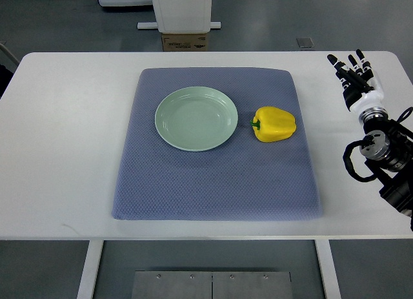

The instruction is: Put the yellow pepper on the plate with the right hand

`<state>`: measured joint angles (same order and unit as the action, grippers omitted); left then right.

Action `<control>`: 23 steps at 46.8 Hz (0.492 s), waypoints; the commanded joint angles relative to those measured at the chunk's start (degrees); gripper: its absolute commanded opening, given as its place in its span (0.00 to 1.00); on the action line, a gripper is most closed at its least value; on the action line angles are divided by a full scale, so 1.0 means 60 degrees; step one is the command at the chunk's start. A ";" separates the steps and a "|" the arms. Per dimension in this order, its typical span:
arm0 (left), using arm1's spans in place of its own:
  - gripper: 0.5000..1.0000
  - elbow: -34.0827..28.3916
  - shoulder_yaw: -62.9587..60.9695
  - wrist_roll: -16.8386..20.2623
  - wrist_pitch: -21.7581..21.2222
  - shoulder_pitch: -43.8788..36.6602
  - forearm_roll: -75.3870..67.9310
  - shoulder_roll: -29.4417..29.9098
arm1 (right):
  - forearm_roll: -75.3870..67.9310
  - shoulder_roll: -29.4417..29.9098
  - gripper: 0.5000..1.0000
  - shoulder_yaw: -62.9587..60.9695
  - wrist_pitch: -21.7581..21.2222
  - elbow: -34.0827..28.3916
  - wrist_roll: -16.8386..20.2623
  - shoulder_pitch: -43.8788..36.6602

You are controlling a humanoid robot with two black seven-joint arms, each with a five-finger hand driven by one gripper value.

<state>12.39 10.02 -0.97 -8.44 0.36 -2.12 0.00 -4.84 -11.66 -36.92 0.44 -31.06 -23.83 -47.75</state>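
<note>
A yellow pepper (275, 124) with a green stem lies on its side on the blue-grey mat (216, 176), just right of the plate. The pale green plate (196, 118) sits on the mat's upper middle and holds nothing. My right hand (352, 70) hovers over the white table at the far right, well apart from the pepper, its black fingers (343, 73) stretched out and holding nothing. Its arm runs down to the picture's right edge. The left arm does not show.
The white table (64, 150) carries the mat in its middle. Beyond the far edge stand a white pillar base and a cardboard box (185, 41) on the grey floor.
</note>
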 commanded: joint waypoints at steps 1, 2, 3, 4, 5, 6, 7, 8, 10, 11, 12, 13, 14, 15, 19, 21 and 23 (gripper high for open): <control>1.00 0.0000 0.0000 0.0000 0.0000 -0.0002 0.0001 0.0000 | 0.0001 -0.0049 1.00 0.0176 0.0014 -0.0243 0.0002 -0.0025; 1.00 0.0000 0.0000 0.0000 0.0000 -0.0002 0.0001 0.0000 | 0.0001 -0.0093 1.00 0.0191 0.0028 -0.0345 0.0002 -0.0025; 1.00 0.0000 0.0000 0.0000 0.0000 -0.0002 0.0001 0.0000 | 0.0001 -0.0166 1.00 0.0206 0.0043 -0.0462 0.0002 -0.0011; 1.00 0.0000 0.0000 0.0000 0.0000 -0.0002 0.0001 0.0000 | 0.0015 -0.0224 1.00 0.0220 0.0043 -0.0594 0.0002 -0.0011; 1.00 0.0000 0.0000 0.0000 0.0000 -0.0002 0.0001 0.0000 | 0.0059 -0.0283 1.00 0.0250 0.0087 -0.0740 0.0002 0.0004; 1.00 0.0000 0.0000 0.0000 0.0000 -0.0002 0.0001 0.0000 | 0.0103 -0.0356 1.00 0.0308 0.0116 -0.0901 0.0002 0.0004; 1.00 0.0000 0.0000 0.0000 0.0000 -0.0002 0.0001 0.0000 | 0.0161 -0.0415 1.00 0.0366 0.0131 -0.1091 -0.0013 0.0004; 1.00 0.0000 0.0000 0.0000 0.0000 -0.0002 0.0001 0.0000 | 0.0249 -0.0503 1.00 0.0454 0.0160 -0.1282 -0.0013 0.0004; 1.00 0.0000 0.0000 0.0000 0.0000 -0.0002 0.0001 0.0000 | 0.0425 -0.0693 1.00 0.0630 0.0190 -0.1677 -0.0027 0.0004; 1.00 0.0000 0.0000 0.0000 0.0000 -0.0002 0.0001 0.0000 | 0.0527 -0.0810 1.00 0.0732 0.0204 -0.1868 -0.0028 0.0004; 1.00 0.0000 0.0000 0.0000 0.0000 -0.0002 0.0001 0.0000 | 0.0630 -0.0956 1.00 0.0820 0.0233 -0.2058 -0.0057 0.0004; 1.00 0.0000 0.0000 0.0000 0.0000 -0.0002 0.0001 0.0000 | 0.0718 -0.1073 1.00 0.0894 0.0277 -0.2248 -0.0071 0.0004; 1.00 0.0000 0.0000 0.0000 0.0000 -0.0002 0.0001 0.0000 | 0.0820 -0.1191 1.00 0.0967 0.0350 -0.2439 -0.0101 0.0004; 1.00 0.0000 0.0000 0.0000 0.0000 -0.0002 0.0001 0.0000 | 0.0908 -0.1279 1.00 0.1040 0.0438 -0.2615 -0.0115 0.0004; 1.00 0.0000 0.0000 0.0000 0.0000 -0.0002 0.0001 0.0000 | 0.1391 -0.1528 1.00 0.1377 0.0760 -0.3157 -0.0233 0.0004; 1.00 0.0000 0.0000 0.0000 0.0000 -0.0002 0.0001 0.0000 | 0.1713 -0.1645 1.00 0.1640 0.0907 -0.3377 -0.0262 0.0004; 1.00 0.0000 0.0000 0.0000 0.0000 -0.0002 0.0001 0.0000 | 0.2079 -0.1733 1.00 0.1918 0.1039 -0.3495 -0.0291 0.0004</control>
<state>12.40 10.02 -0.96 -8.43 0.36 -2.11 0.00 4.98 -21.35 -27.41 5.64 -50.96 -25.33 -47.72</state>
